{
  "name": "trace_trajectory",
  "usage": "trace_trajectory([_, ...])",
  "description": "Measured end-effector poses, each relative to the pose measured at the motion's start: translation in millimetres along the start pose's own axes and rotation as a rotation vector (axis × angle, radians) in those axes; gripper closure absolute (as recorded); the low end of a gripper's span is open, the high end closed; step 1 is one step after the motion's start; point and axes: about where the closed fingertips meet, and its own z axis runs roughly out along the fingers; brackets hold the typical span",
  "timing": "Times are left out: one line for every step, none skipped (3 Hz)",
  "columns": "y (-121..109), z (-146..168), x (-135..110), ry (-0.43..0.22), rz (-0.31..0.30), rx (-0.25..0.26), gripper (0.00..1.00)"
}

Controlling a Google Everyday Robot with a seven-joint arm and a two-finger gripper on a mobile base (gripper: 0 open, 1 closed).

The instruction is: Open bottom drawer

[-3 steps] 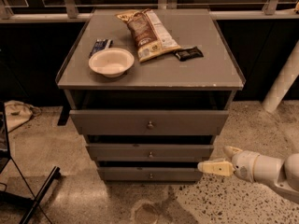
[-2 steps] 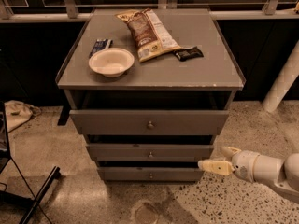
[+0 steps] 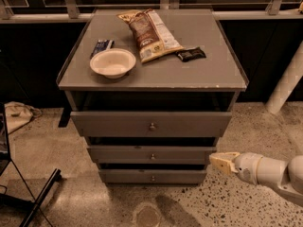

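On the near floor a wet-looking stain [image 3: 156, 212] lies in front of the cabinet, and a black stand leg [image 3: 40, 197] slants at near left, well clear of the work. At near right the gripper [image 3: 223, 162] comes in from the right edge, its pale tip just beside the right end of the drawers, at a height between the lower two. Against a second ago it has barely moved, so no approach to a grasp has begun. Whether the jaws are released or clenched cannot be told, but nothing shows in them. The bottom drawer [image 3: 128, 176] sits lowest and set back, apparently shut and unmoved. To reach its centre knob the gripper would have to travel left and down. The middle drawer [image 3: 123, 154] and top drawer [image 3: 113, 124] stand out further above it, and their overhang may crowd an approach from above. On the tabletop [image 3: 208, 72] rest a bowl [image 3: 112, 62], a blue packet [image 3: 102, 46], a chip bag [image 3: 150, 34] and a dark packet [image 3: 191, 54], none in the way. A white post [image 3: 286, 86] leans at far right.
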Motion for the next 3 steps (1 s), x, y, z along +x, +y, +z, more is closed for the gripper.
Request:
trace_trajectory([-1.7, 6.8, 10.6, -0.038, 0.023, 0.028, 0.93])
trace_trajectory([-2.8, 32.5, 45.0, -0.115, 0.114, 0.071, 1.0])
trace_trajectory([-10.0, 77.0, 92.3, -0.158, 0.21, 0.125, 1.0])
